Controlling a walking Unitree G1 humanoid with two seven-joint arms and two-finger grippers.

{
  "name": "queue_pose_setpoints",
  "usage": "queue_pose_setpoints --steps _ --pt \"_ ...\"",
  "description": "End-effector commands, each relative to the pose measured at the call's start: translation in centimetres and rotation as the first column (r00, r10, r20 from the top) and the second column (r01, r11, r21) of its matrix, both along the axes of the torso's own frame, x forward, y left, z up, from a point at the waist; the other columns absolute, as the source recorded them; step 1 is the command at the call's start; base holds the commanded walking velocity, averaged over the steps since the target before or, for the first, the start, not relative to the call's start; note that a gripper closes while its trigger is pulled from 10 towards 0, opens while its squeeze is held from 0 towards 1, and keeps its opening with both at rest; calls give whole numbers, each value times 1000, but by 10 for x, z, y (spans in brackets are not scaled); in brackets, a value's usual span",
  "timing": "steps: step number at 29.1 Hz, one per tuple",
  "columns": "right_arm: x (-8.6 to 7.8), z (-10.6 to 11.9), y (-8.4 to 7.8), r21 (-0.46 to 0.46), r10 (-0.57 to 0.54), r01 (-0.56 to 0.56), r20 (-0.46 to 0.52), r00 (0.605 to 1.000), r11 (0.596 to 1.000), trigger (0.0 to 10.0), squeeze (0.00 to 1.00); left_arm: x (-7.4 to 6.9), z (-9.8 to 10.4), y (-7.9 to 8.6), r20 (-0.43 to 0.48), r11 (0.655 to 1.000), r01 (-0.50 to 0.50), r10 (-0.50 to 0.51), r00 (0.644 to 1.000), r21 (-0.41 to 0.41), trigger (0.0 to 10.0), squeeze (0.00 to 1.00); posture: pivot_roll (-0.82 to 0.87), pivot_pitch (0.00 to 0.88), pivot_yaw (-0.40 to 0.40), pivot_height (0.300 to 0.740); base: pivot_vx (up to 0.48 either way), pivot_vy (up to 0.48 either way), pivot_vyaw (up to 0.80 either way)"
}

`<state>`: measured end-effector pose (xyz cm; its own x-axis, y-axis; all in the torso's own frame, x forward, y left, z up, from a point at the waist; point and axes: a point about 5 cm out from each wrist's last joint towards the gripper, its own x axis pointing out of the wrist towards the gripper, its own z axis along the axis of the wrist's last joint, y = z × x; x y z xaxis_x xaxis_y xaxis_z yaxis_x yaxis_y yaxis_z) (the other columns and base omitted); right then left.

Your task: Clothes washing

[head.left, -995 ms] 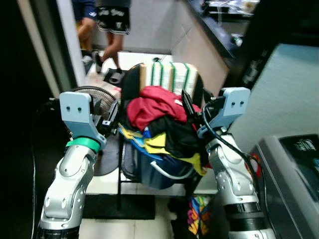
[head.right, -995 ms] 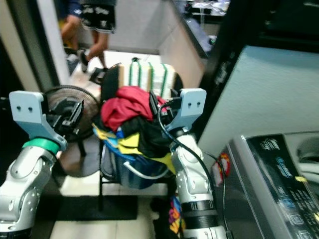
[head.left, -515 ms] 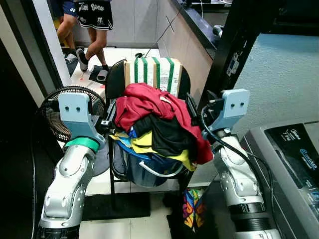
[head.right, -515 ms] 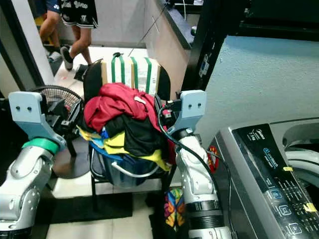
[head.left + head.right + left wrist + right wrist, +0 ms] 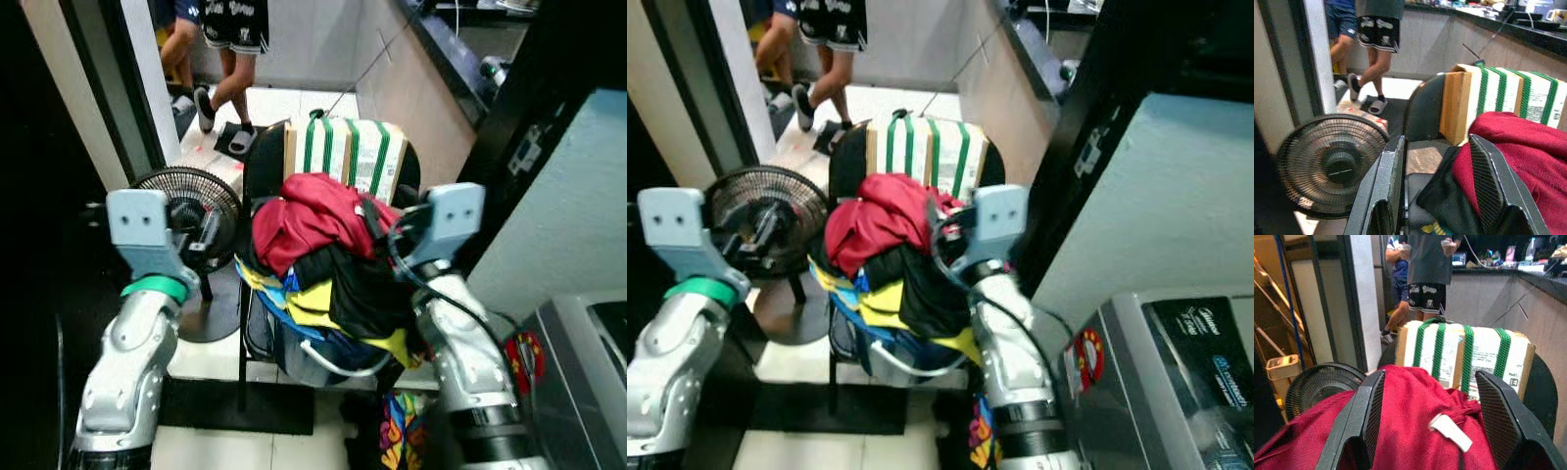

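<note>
Step looks like: fetching clothes for wash. Pile of clothes heaped in basket on chair, between 2 arms; red top uppermost. Left claw wide open, holds nothing, at pile's left side. Right claw wide open, empty, over red top. Washing machine near right. Next: close in on both sides, grip basket; person far behind, so move slowly.

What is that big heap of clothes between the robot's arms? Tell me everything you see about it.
The heap of clothes is a soft, crumpled mound: a red garment with a small white tag on top, black and yellow pieces beneath, blue cloth at the bottom with the basket's white handle curving across the front. It overflows a dark basket on a black chair, with a green-strapped cardboard box behind it. The left gripper and right gripper sit at its sides, fingers open.
</note>
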<state>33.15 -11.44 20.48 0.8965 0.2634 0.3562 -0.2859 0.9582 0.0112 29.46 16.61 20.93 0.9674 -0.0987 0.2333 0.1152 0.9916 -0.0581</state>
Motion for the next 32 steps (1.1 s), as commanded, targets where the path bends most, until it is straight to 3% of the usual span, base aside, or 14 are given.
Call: queue_pose_setpoints --steps 1,9,18,27,28,29,32 --pt "-1 -5 -7 -1 -26 26 -13 1000 1000 10000 0 0 -4 -4 -18 1000 21 -21 1000 -5 10000 0 115 11 7 740 341 0 0" --pt "-1 -4 -4 -8 -14 14 -7 1000 1000 10000 0 0 -2 -2 -15 1000 17 -17 1000 -6 10000 0 116 8 7 740 317 0 0" --pt "0 -4 1 40 49 -48 -24 999 998 10000 0 0 -1 -3 -12 1000 14 -14 1000 -9 10000 0 119 0 3 740 0 0 0" --pt "3 -6 5 24 108 -107 -41 993 994 10000 0 2 0 -2 -8 1000 13 -13 1000 14 10000 0 122 0 6 740 0 0 0" --pt "4 -6 5 21 125 -124 -46 991 992 10000 675 1 -1 -2 -11 1000 13 -13 1000 17 10000 0 122 0 6 740 0 0 0" --pt "6 -7 8 0 165 -165 -56 985 986 10000 1000 1 -1 -2 -13 1000 15 -14 1000 19 10000 0 123 0 9 740 0 0 0" --pt "10 -12 14 -63 247 -254 -90 965 965 10000 1000 0 -2 -2 -15 999 20 -19 1000 31 10000 0 125 0 9 740 0 0 0"
